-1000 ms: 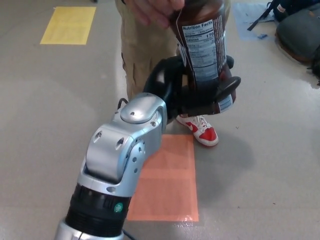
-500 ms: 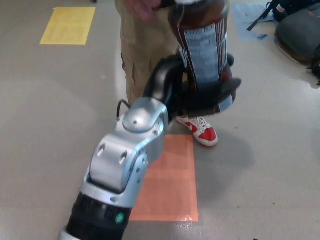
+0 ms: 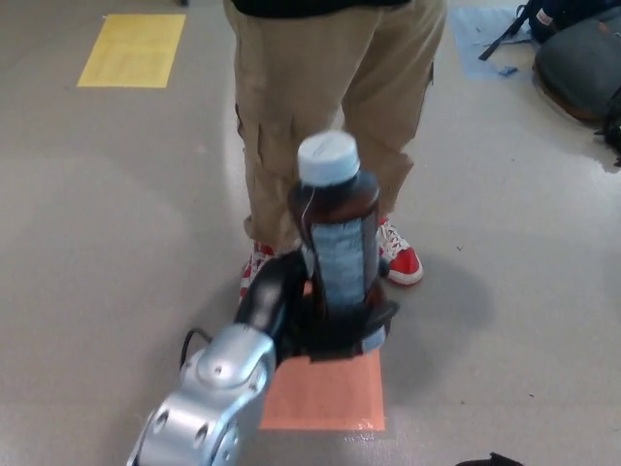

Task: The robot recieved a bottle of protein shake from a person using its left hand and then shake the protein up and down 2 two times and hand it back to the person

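While the left hand (image 3: 325, 325) wraps its black fingers around the lower part of the bottle (image 3: 337, 238), the bottle stands upright in front of the person's legs (image 3: 320, 97), its pale blue cap (image 3: 328, 157) on top. Motion blur smears the label, so its print cannot be read, and the bottle's base partly shows below the fingers. Only the silver wrist (image 3: 209, 403) of that arm shows, cut off at the lower edge. An orange floor patch (image 3: 330, 393) lies partly covered by the hand. The person is cropped above the waist; red-and-white shoes (image 3: 400, 257) peek out behind the bottle.
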`<state>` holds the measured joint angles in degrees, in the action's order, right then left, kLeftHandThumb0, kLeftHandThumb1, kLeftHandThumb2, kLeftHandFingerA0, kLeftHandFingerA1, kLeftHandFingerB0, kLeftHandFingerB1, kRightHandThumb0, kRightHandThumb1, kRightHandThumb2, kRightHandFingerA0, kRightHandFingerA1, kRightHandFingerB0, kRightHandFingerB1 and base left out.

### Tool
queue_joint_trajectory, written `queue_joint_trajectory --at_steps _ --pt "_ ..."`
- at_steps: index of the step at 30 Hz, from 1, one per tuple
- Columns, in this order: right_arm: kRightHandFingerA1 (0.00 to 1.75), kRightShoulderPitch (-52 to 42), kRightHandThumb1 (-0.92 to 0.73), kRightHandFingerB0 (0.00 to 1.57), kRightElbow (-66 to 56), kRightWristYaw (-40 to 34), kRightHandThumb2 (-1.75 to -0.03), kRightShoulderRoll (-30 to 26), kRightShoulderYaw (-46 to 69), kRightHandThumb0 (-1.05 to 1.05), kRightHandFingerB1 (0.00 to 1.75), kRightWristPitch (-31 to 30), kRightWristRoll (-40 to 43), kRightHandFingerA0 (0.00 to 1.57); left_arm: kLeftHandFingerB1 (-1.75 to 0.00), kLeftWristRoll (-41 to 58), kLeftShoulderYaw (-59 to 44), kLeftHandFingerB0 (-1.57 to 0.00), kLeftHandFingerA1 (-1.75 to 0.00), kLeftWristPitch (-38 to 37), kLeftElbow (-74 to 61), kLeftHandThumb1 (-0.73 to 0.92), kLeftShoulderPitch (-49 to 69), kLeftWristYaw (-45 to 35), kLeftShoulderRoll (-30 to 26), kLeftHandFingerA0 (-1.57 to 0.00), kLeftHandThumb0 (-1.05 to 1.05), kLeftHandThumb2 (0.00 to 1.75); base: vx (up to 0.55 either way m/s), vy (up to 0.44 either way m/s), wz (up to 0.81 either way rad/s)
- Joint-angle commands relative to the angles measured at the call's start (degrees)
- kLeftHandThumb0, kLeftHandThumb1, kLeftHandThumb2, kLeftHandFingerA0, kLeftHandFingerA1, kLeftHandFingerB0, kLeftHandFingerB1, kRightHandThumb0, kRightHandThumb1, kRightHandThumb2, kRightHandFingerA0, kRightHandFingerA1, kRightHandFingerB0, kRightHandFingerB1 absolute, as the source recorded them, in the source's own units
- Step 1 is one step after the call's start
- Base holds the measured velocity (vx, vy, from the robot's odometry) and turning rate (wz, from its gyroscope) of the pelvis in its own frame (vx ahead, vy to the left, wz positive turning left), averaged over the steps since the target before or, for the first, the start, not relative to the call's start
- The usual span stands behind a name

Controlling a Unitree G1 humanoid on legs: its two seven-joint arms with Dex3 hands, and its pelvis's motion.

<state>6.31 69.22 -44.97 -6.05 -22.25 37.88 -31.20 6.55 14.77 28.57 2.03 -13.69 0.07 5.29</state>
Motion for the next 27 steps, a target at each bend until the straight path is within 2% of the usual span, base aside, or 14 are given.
queue_joint_trajectory --at_steps 1,11,14,15,16,17,18,20,21,22,24,25,26,27 --pt "0.48 0.0 -0.75 0.76 0.0 1.0 -0.63 -0.7 1.2 -0.22 0.45 1.1 1.0 0.89 -1.12 -2.0 -1.2 -0.78 -1.38 -9.1 4.2 0.73 4.9 -1.6 -2.0 -1.01 -0.12 0.84 0.0 0.0 0.0" --pt "0.48 0.6 -0.71 0.76 -0.1 0.9 -0.61 -0.5 1.3 -0.17 0.45 0.7 0.4 0.9 -1.1 -4.0 -1.2 -0.75 -1.39 -13.1 9.2 0.77 7.5 -2.5 -3.0 -0.93 -0.1 0.79 0.0 0.0 0.0" --pt "0.48 -0.7 -0.72 0.76 -0.4 0.9 -0.62 -1.0 1.4 -0.17 0.45 1.4 0.4 0.89 -1.11 -3.4 -3.7 -0.77 -1.27 -8.9 2.7 0.79 3.5 -1.1 -3.2 -0.98 -0.1 0.78 0.0 0.0 0.0" --pt "0.48 -1.0 -0.72 0.76 -0.3 0.8 -0.62 -1.0 1.1 -0.17 0.46 1.3 0.2 0.89 -1.12 -0.2 -9.1 -0.78 -1.27 -2.8 -4.9 0.83 -4.4 0.7 -3.7 -0.98 -0.15 0.66 0.0 0.0 0.0" --pt "0.48 -1.4 -0.72 0.77 -0.2 0.6 -0.62 -0.9 0.9 -0.16 0.46 1.4 0.0 0.89 -1.06 1.9 -12.4 -0.81 -1.28 0.3 -9.6 0.8 -9.4 1.2 -4.4 -1.01 -0.15 0.66 0.0 0.0 0.0" --pt "0.48 -1.8 -0.72 0.77 -0.2 0.5 -0.62 -0.6 0.8 -0.16 0.46 1.6 0.0 0.89 -1.06 2.7 -13.8 -0.81 -1.28 1.4 -11.5 0.8 -11.3 0.9 -5.1 -1.01 -0.15 0.66 0.0 0.0 0.0" --pt "0.48 -1.8 -0.72 0.76 -0.2 1.0 -0.62 -0.7 1.0 -0.17 0.45 1.6 0.2 0.88 -1.03 6.3 -16.5 -0.85 -1.26 1.9 -12.9 0.75 -14.6 0.1 -5.1 -1.05 -0.09 0.8 0.0 0.0 0.0" --pt "0.47 -1.6 -0.72 0.75 -0.3 1.1 -0.62 -0.8 0.5 -0.16 0.44 0.9 -0.3 0.89 -1.05 6.7 -17.0 -0.87 -1.23 3.2 -14.9 0.79 -13.2 -0.2 -4.3 -1.02 -0.07 0.72 0.0 0.0 0.0" --pt "0.47 -1.7 -0.72 0.75 -0.4 0.7 -0.62 -0.9 0.0 -0.16 0.44 0.7 -1.0 0.89 -1.05 5.2 -15.8 -0.87 -1.23 2.5 -15.1 0.79 -9.9 -0.6 -3.8 -1.02 -0.07 0.72 0.0 0.0 0.0" --pt "0.49 -1.8 -0.72 0.75 -0.3 -0.1 -0.62 -0.7 -0.6 -0.16 0.45 1.3 -1.5 0.89 -1.14 1.5 -11.7 -0.74 -1.38 -1.1 -9.5 0.88 -0.2 -1.2 -3.4 -0.96 -0.15 0.66 0.0 0.0 0.0" --pt "0.48 -1.8 -0.73 0.75 -0.2 0.0 -0.62 0.1 -0.8 -0.18 0.44 0.8 -1.3 0.88 -1.11 -2.3 -7.4 -0.77 -1.38 -8.1 1.5 0.84 10.0 -2.8 -4.1 -0.98 -0.14 0.71 0.0 0.0 0.0" --pt "0.47 -1.9 -0.72 0.75 -0.5 0.4 -0.62 0.2 -0.6 -0.16 0.44 0.6 -1.0 0.87 -1.07 -5.9 -3.7 -0.81 -1.27 -13.1 9.1 0.73 13.1 -2.1 -5.3 -1.05 -0.14 0.8 0.0 0.0 0.0" --pt "0.48 -2.0 -0.72 0.75 -0.8 0.9 -0.62 0.1 -0.5 -0.13 0.45 0.6 -0.7 0.87 -1.13 -10.3 1.2 -0.78 -1.34 -19.3 18.3 0.79 17.0 -1.4 -6.9 -1.01 -0.17 0.73 0.0 0.0 0.0" --pt "0.48 -2.0 -0.72 0.75 -0.9 0.9 -0.62 -0.1 -0.5 -0.13 0.45 0.8 -0.7 0.87 -1.13 -11.3 2.9 -0.78 -1.34 -21.6 21.2 0.79 18.6 -1.6 -7.4 -1.01 -0.17 0.73 0.0 0.0 0.0"
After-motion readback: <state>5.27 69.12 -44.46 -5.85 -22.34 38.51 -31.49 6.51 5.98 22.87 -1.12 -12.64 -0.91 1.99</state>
